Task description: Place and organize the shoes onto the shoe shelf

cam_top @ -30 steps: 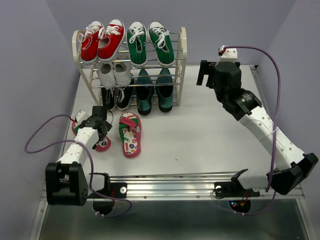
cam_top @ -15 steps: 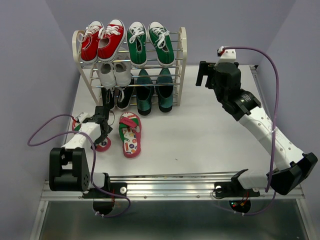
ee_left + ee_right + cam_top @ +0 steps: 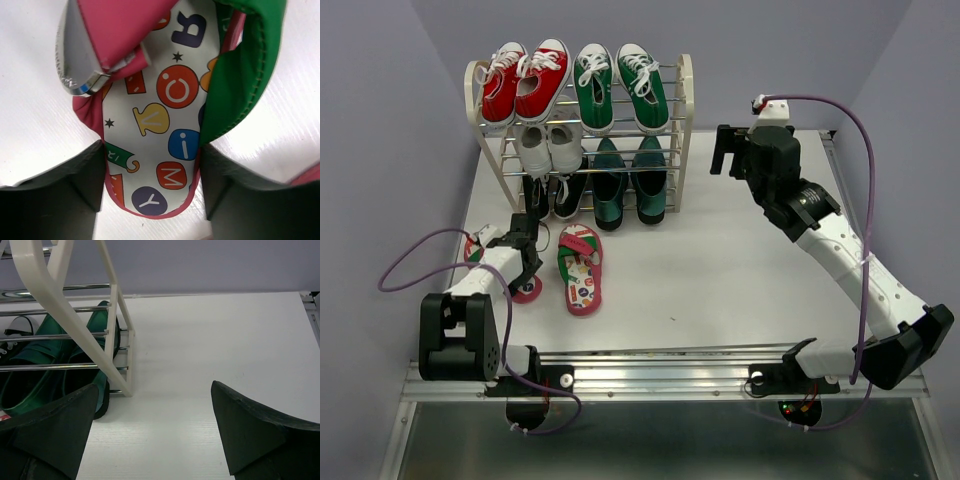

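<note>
Hanging over the pink-edged flip-flop with the cartoon-print sole (image 3: 172,90), which lies on the white bench (image 3: 720,260) near the cream shoe shelf (image 3: 686,95), the left gripper (image 3: 152,170) has closed on both sides of it, the shoe's long way running straight ahead, while the right gripper (image 3: 155,425), spread and empty, is far off.

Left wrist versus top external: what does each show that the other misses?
Only left wrist: the flip-flop's letter-print sole held between the left gripper's fingers. Only top external: the shoe shelf, the second flip-flop and the right gripper. Both: that first flip-flop resting on the white table.
</note>
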You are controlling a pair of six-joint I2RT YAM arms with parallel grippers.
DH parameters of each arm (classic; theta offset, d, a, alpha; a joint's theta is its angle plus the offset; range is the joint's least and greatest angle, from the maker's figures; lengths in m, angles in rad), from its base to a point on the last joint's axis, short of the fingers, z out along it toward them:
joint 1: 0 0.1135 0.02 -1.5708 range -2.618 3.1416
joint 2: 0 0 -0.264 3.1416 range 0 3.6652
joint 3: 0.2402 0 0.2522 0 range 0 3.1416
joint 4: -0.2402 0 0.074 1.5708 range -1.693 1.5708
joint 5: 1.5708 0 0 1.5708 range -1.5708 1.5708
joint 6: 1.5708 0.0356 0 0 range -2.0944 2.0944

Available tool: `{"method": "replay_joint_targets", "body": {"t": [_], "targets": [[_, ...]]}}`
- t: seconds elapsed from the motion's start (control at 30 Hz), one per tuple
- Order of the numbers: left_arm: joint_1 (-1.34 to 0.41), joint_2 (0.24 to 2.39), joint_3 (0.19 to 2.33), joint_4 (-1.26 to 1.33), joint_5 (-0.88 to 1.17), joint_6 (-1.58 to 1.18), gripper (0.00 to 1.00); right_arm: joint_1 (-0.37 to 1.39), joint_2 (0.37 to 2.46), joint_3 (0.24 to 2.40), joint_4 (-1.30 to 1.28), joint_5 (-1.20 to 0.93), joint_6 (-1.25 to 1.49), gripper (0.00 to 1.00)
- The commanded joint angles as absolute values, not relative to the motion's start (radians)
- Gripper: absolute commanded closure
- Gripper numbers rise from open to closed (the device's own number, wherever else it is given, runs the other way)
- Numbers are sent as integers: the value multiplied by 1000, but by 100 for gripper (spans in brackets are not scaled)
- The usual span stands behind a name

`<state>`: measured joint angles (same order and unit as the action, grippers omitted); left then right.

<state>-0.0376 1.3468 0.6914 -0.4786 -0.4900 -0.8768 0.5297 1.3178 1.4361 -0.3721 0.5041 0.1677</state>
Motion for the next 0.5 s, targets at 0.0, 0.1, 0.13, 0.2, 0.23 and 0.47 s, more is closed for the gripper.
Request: {"method": "replay_joint_targets", "body": {"t": [0.0, 0.1, 0.13, 0.2, 0.23, 0.47], "targets": [[-32, 1332, 655, -433, -448, -900, 71, 523, 1318, 1442, -311, 495, 161, 0], [-31, 1258, 657, -452, -436, -893, 100, 523, 1324, 1443, -310, 491, 163, 0], [-32, 1238, 658, -457, -433, -891, 100, 523, 1325, 1442, -307, 489, 163, 0], [-32, 1198, 658, -465, -407, -873, 100, 523, 1328, 1442, -308, 485, 163, 0], [-32, 1152, 660, -471, -396, -850, 100, 523, 1330, 1440, -308, 483, 163, 0], [-60, 878, 652, -479, -237, -792, 100, 523, 1335, 1437, -299, 462, 163, 0]]}}
